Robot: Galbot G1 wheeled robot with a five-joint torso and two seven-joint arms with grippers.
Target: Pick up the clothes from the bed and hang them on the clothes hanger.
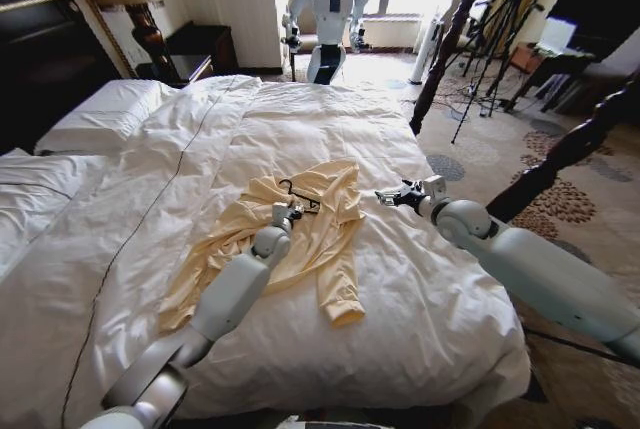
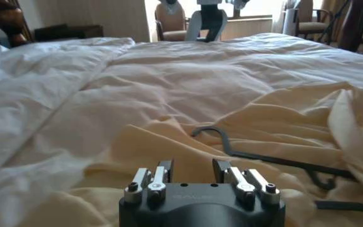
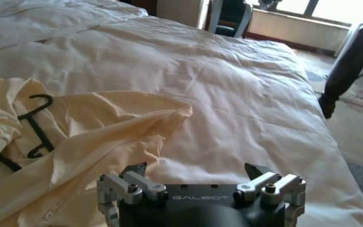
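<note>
The pale yellow clothes (image 1: 318, 234) lie crumpled on the white duvet of the bed (image 1: 180, 149), sleeves spread toward the near side. The thin dark clothes hanger (image 1: 298, 196) rests on top of the fabric near its collar. My left gripper (image 1: 285, 214) hovers low over the top just short of the hanger, open with nothing between its fingers. In the left wrist view the left gripper (image 2: 192, 172) faces the clothes hanger (image 2: 263, 158) lying on the clothes (image 2: 282, 113). My right gripper (image 1: 393, 196) is open beside the top's right edge; the right wrist view shows that gripper (image 3: 195, 172), the clothes (image 3: 106, 123) and the clothes hanger (image 3: 33, 125).
Dark twisted bed posts (image 1: 452, 39) (image 1: 565, 154) stand along the right of the bed. Pillows (image 1: 100, 114) lie at the headboard end. Another robot (image 1: 330, 4) stands by the window beyond the bed, with tripods (image 1: 490, 29) on the patterned carpet to the right.
</note>
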